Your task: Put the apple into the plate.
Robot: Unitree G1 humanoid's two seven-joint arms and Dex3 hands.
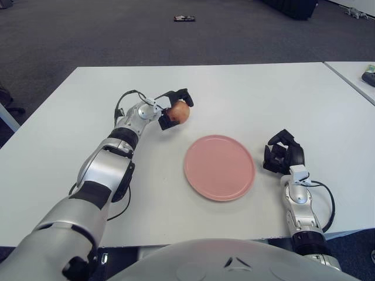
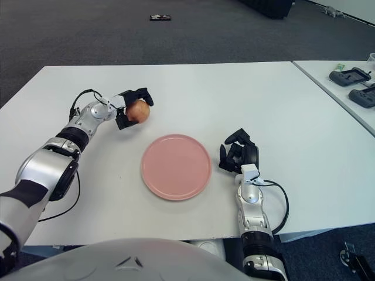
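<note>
The tabletop [image 1: 246, 88] is white and carries the pink plate [image 1: 220, 167], which lies empty toward the near edge, about midway between the two side edges. The left arm [image 1: 108, 167] reaches out from the near-left corner toward the middle of the tabletop. The left hand [image 1: 169, 110] has its dark fingers [image 1: 183, 95] wrapped over and under the apple [image 1: 179, 112], grasping it, apparently clear of the tabletop. The right hand [image 1: 283, 153] shows just beside the plate's right rim, fingers curled, holding nothing.

The plate lies to the right of the held apple and nearer the robot, a short way off, with bare tabletop between them. The next move, as I judge it, is a carry along that diagonal until the apple hangs over the plate, then a lowering and a release.
</note>
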